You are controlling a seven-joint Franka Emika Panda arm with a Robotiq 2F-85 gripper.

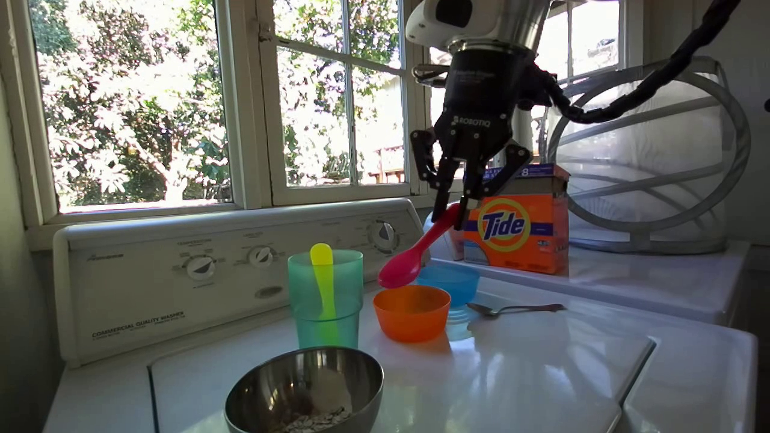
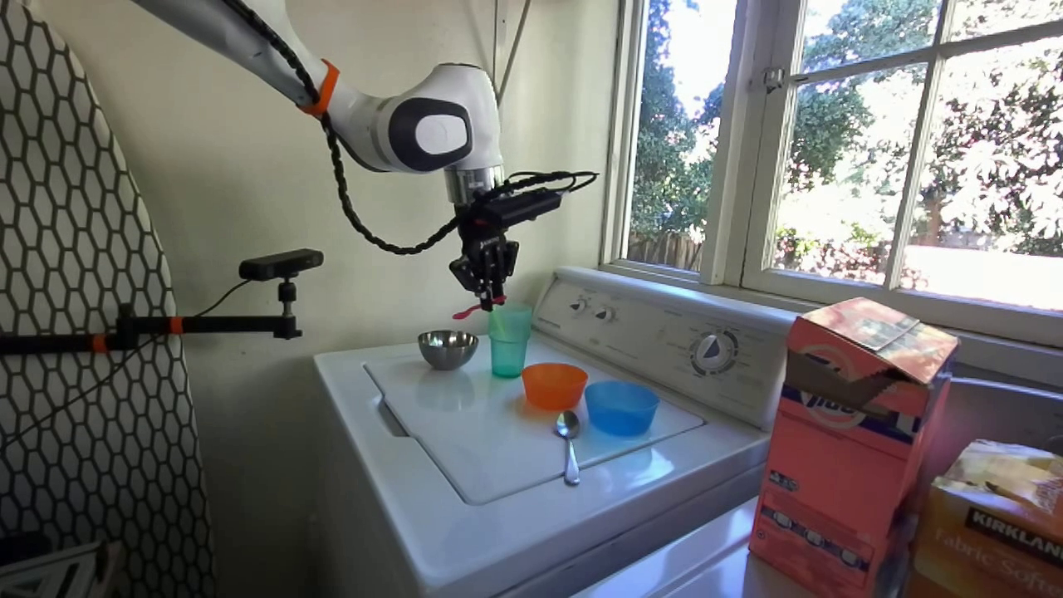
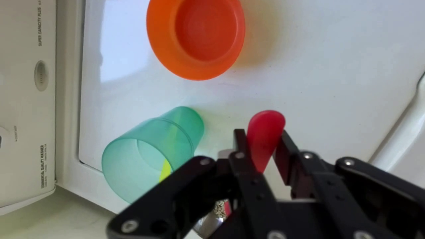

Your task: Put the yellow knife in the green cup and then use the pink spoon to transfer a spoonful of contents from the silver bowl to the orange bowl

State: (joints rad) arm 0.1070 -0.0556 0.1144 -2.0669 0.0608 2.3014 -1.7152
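My gripper (image 1: 448,221) is shut on the handle end of the pink spoon (image 1: 415,257), held tilted in the air with its bowl end lower. In an exterior view the gripper (image 2: 492,302) is by the green cup (image 2: 508,357), and the spoon (image 2: 467,313) points toward the silver bowl (image 2: 448,352). The yellow knife (image 1: 322,264) stands in the green cup (image 1: 298,300), its handle end above the rim. The silver bowl (image 1: 252,391) holds pale flakes; in the wrist view my fingers mostly hide it. The orange bowl (image 3: 199,69) looks empty. I cannot tell what the spoon carries.
A blue bowl (image 2: 621,407) and a metal spoon (image 2: 570,448) lie near the orange bowl (image 2: 554,389) on the washer lid. The washer's control panel (image 1: 240,282) rises behind. A Tide box (image 1: 517,231) stands on the neighbouring machine.
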